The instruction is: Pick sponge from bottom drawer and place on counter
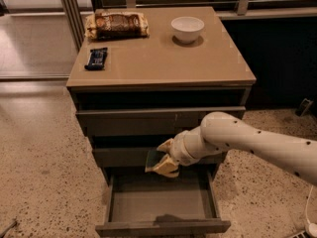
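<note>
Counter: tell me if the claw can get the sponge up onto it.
Probably yes: the claw grips the sponge above the open bottom drawer, out in front of the cabinet, and the near part of the counter is bare.

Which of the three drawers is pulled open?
The bottom drawer: it sticks out with its bare floor showing, while the middle drawer and top drawer are pushed in. The claw holds the sponge just above it.

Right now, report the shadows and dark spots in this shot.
Camera view: dim, warm light; the gripper, shut on the sponge above the open bottom drawer, throws a shadow on its floor; the white bowl shadows the counter just in front of it; gaps above the upper drawers are black.
</note>
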You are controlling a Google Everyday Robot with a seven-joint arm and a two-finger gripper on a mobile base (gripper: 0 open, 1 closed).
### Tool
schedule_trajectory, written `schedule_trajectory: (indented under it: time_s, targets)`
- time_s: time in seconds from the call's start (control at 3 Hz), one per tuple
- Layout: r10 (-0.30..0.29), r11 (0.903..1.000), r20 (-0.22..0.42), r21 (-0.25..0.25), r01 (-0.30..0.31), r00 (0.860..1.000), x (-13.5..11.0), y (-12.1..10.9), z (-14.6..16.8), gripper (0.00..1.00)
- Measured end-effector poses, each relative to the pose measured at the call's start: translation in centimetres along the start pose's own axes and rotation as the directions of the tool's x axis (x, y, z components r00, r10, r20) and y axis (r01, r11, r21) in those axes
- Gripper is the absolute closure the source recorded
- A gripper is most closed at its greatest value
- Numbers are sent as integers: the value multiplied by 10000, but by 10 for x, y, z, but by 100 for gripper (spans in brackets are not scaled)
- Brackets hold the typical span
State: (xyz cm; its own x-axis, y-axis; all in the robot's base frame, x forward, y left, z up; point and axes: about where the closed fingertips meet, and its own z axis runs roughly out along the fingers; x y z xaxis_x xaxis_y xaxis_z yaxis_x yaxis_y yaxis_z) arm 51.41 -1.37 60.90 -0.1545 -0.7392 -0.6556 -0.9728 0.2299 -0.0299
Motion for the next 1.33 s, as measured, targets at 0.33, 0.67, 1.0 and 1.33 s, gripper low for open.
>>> schedule_trajectory:
  time_s: [0.33,0.67,1.0,1.33]
  targets:
    - [550,9974,-527,496,-524,9971,-62,0,-65,100]
    - [726,9932,-694,959,-658,9949,-86,6,-95,100]
    - [726,9932,-693,961,-657,9950,-86,6,-95,100]
    - [770,9886,-660,1344,-676,9948,-112,-7,-119,100]
